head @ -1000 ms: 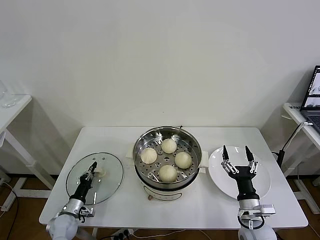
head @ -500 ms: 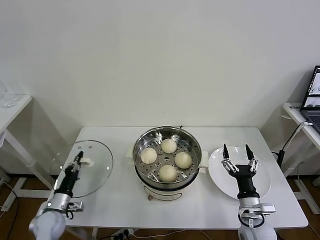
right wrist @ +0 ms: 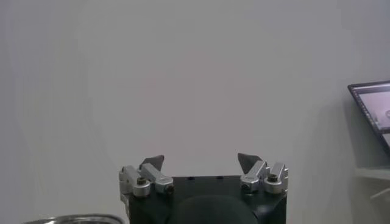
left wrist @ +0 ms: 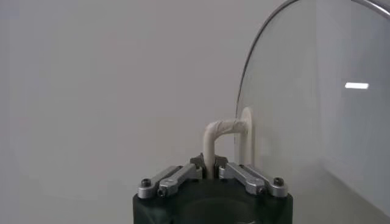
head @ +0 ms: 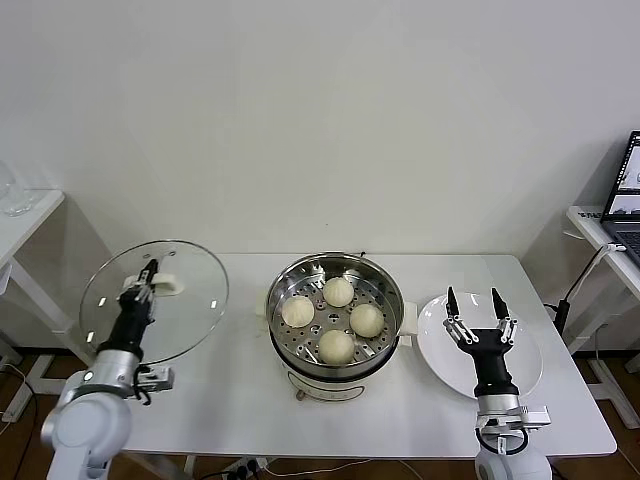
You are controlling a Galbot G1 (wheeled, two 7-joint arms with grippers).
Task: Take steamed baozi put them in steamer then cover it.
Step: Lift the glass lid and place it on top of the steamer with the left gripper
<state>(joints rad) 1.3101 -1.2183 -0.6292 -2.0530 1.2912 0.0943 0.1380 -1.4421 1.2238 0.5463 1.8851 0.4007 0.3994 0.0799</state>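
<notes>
Several cream-white baozi [head: 338, 291] lie on the perforated tray inside the shiny steel steamer [head: 392, 285] at the table's middle. My left gripper [head: 146, 275] is shut on the cream handle [left wrist: 214, 139] of the glass cover [head: 185, 300], which hangs lifted and roughly level above the table's left end, apart from the steamer. The cover's pane [left wrist: 317, 109] shows close beside the left wrist camera. My right gripper [head: 472, 297] points upward, open and empty, over the white plate [head: 527, 375]; its own view shows its fingers [right wrist: 152, 162] spread wide.
The white table [head: 240, 400] bears the steamer and the plate. A side table [head: 25, 215] stands at the far left, and a laptop [head: 626, 190] on a desk at the far right. A cable [head: 578, 283] hangs by the table's right edge.
My left gripper has raised the cover off the table, almost straight up, keeping it roughly level. The right arm has stayed still.
</notes>
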